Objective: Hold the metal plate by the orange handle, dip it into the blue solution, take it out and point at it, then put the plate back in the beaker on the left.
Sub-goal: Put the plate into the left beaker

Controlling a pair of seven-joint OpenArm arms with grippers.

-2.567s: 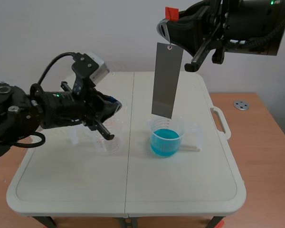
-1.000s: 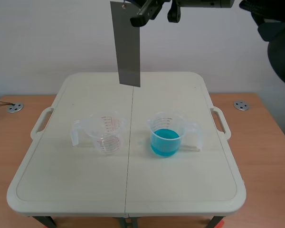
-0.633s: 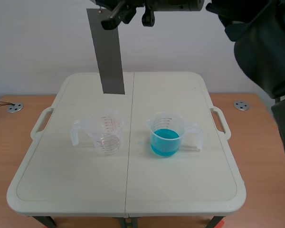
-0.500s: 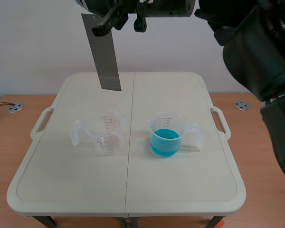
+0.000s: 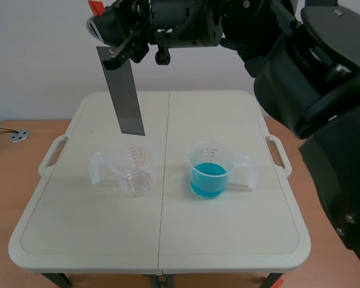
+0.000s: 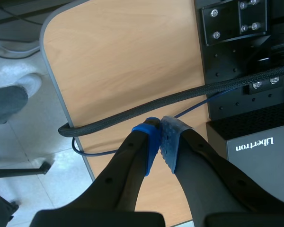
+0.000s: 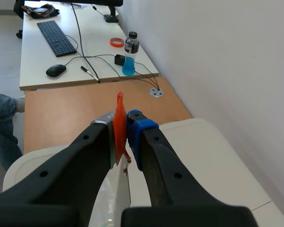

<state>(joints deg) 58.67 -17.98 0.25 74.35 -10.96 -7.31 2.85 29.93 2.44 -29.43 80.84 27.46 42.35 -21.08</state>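
A grey metal plate (image 5: pixel 122 95) hangs tilted from its orange handle (image 5: pixel 95 7), its lower end just above the clear empty beaker (image 5: pixel 131 168) on the left. My right gripper (image 5: pixel 111 27), raised across the top, is shut on the orange handle (image 7: pixel 119 128). The beaker of blue solution (image 5: pixel 210 170) stands to the right of the empty one. My left gripper (image 6: pixel 160 137) is out of the scene view; its wrist view shows the pads (image 6: pixel 171 143) shut on nothing over a wooden desk.
Both beakers stand mid-table on the white folding table (image 5: pixel 84 240), on either side of its centre seam. The right arm's bulky body (image 5: pixel 324 90) fills the upper right of the scene. Round metal discs (image 5: pixel 18 136) lie on the wooden surface beside the table.
The right arm carried the plate leftward from above the blue beaker toward the left beaker. The left arm, beside the empty beaker earlier, has left the scene.
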